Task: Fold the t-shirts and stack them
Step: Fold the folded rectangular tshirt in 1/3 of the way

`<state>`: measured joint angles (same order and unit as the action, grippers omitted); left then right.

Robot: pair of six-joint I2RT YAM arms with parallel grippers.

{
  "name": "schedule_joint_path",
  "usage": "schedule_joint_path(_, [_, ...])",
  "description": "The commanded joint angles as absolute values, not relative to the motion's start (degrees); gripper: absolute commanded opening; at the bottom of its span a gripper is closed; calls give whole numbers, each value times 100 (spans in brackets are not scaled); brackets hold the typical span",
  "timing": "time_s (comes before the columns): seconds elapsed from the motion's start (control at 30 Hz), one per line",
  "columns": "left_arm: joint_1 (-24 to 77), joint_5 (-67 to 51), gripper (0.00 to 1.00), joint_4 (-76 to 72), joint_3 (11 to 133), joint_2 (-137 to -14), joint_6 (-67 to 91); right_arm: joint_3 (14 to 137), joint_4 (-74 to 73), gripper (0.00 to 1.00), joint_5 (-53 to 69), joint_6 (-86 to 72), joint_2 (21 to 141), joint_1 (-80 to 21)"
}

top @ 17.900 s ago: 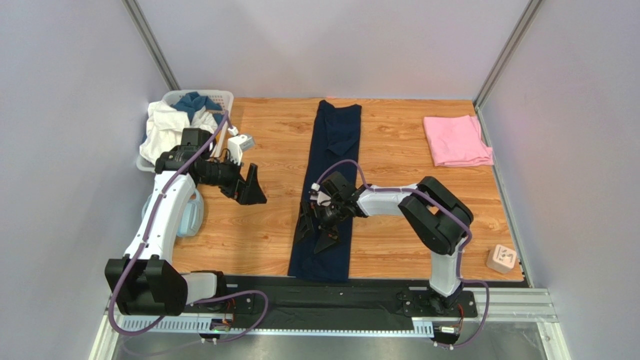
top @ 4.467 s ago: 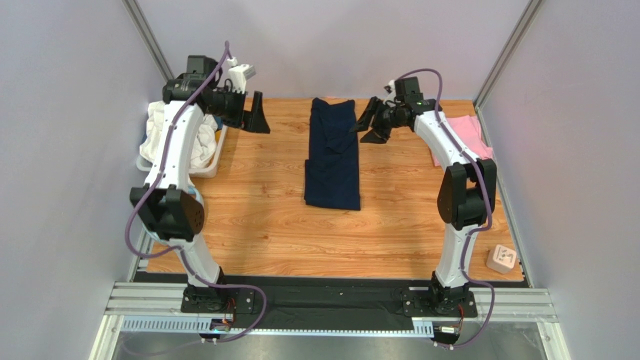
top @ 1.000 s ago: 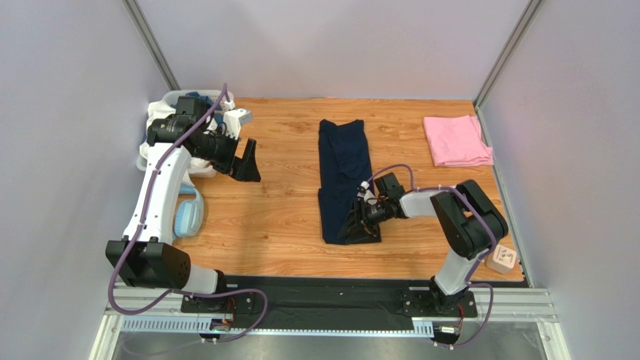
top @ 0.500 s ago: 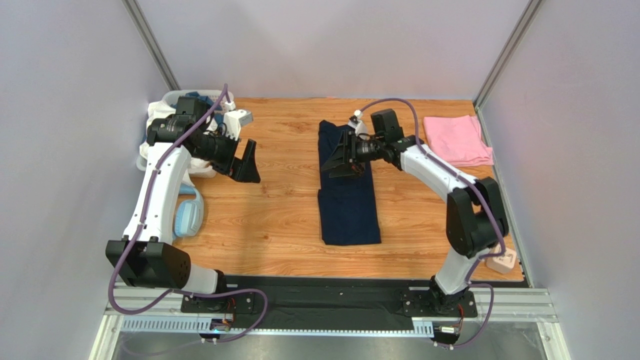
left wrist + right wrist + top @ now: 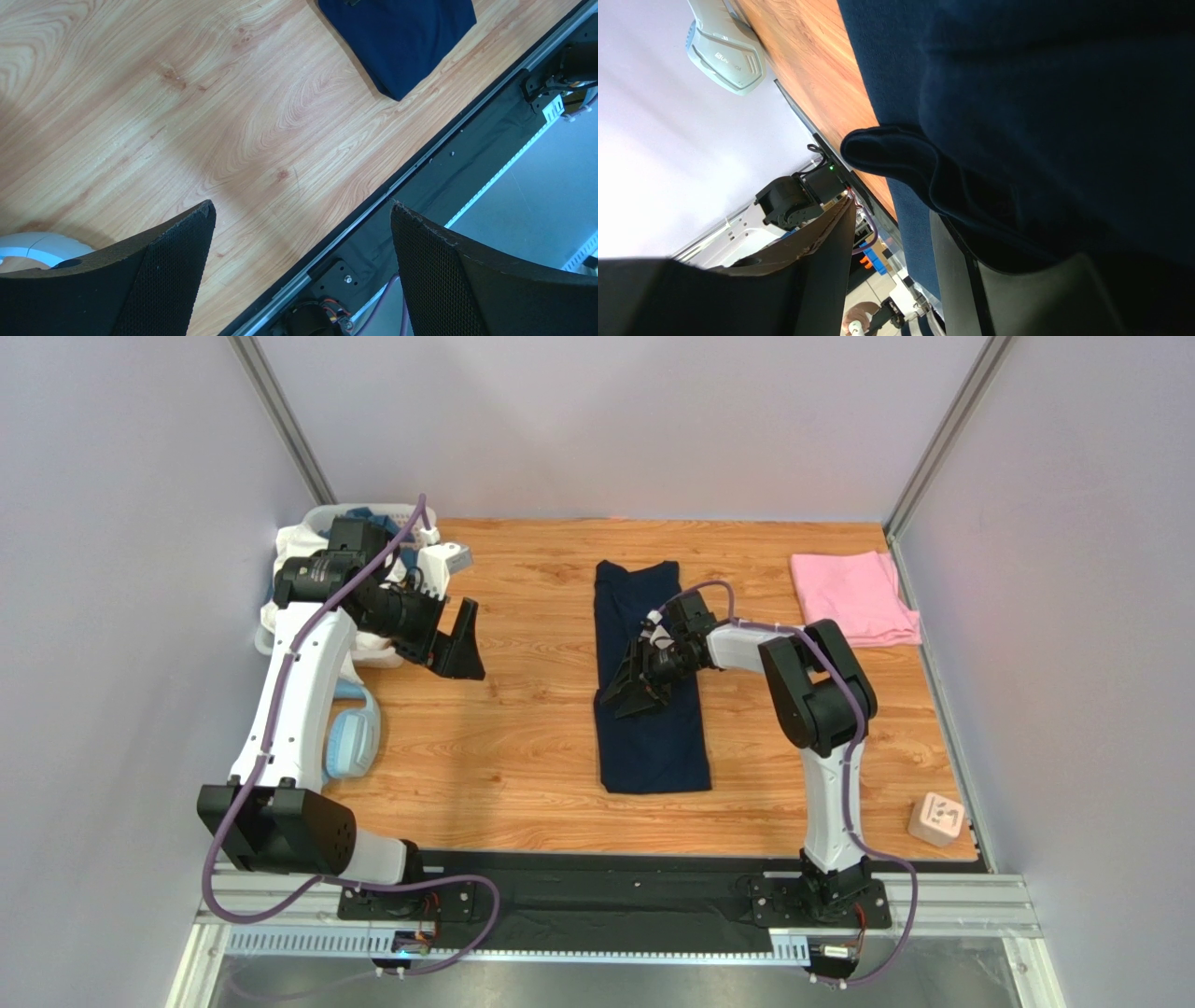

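**Top cam: right arm on navy shirt, left arm off to the side**

Dark navy cloth t-shirt (image 5: 654, 742) lies folded into a long strip mid-table on the wooden tabletop (image 5: 533, 756). Right gripper (image 5: 631, 693) sits on its middle; can't read the jaw gap from here. Folded light pink cloth t-shirt (image 5: 853, 598) lies far right, well apart. Left gripper (image 5: 460, 655) hangs over the wood beside the white plastic basket (image 5: 316, 518) of clothes.

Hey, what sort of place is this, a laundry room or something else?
Probably a robot test cell, not a home: plain grey walls box in a wooden tabletop, the left arm and right arm are bolted to a metal rail, and a navy t-shirt lies out for folding.
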<state>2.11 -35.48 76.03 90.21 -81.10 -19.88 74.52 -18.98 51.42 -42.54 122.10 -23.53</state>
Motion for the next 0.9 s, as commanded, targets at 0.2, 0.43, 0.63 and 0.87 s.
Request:
schedule_joint_path(0.2, [167, -3612, 100, 7857, 9369, -7787, -2180, 7831, -1810, 52, 5335, -4359, 11620, -2250])
schedule_joint_path(0.43, [167, -3683, 100, 7910, 9325, -7726, -2171, 7849, -1802, 52, 5256, -4315, 11873, -2399])
schedule_joint_path(0.63, [167, -3560, 100, 7927, 9220, -7638, -2224, 7857, -1530, 50, 5203, -4350, 12593, -2487])
schedule_joint_path(0.87, [167, -3559, 100, 7954, 9229, -7655, -2268, 7831, -1476, 48, 5194, -4351, 12894, -2505])
